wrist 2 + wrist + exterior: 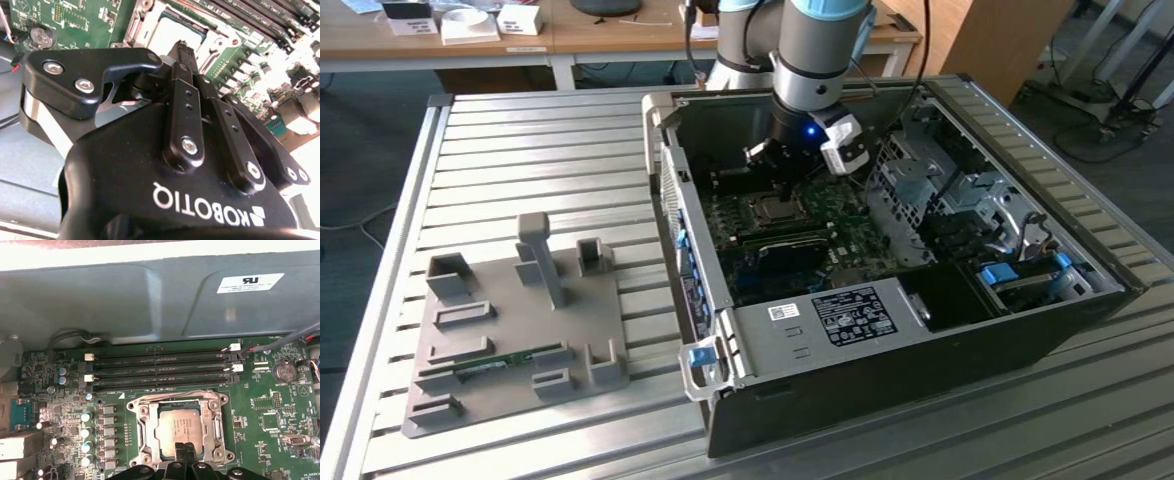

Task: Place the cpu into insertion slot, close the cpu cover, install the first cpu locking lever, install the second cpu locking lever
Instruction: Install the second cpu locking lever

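The cpu (182, 429) lies flat in the insertion slot (141, 410) on the green motherboard, its silvery top showing. The cpu cover (143, 432) lies down around the chip as a metal frame. Thin wire levers run along the socket's edges (170, 393). My gripper (186, 447) is shut, its fingertips together and low over the chip's near edge, with nothing held between them. In the second wrist view the gripper (182, 49) points at the cpu (172, 31). In the exterior view the gripper (783, 152) reaches into the open computer case just behind the socket (773, 208).
Long black memory slots (160, 369) run beside the socket, and a row of capacitors (87, 432) stands on its other side. The case wall (150, 300) rises close behind. A drive cage (947, 185) fills the exterior view's right. A grey fixture tray (520, 330) lies at the left.
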Available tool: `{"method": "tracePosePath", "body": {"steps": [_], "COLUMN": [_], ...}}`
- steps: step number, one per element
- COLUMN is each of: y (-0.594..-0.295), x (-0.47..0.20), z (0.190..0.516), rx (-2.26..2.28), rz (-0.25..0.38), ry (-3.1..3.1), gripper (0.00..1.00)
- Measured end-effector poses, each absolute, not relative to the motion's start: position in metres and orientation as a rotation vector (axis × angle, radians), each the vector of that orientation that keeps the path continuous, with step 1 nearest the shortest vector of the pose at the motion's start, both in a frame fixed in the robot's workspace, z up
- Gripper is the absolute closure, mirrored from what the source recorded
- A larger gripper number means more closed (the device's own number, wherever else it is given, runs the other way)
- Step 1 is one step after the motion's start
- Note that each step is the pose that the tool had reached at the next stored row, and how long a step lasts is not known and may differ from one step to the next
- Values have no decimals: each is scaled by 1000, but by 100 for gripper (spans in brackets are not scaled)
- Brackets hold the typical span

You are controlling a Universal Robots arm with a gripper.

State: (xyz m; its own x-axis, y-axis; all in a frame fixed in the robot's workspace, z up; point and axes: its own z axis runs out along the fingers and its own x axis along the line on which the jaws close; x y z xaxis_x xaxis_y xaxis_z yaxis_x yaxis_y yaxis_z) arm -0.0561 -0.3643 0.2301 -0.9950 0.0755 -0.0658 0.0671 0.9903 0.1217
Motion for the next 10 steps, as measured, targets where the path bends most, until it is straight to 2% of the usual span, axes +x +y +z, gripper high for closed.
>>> {"method": "tracePosePath", "body": {"steps": [10], "y": [-363], "x": [-54], "z": [230], "rx": [103], "rz": [184], "ry": [3064], "gripper": [89]}}
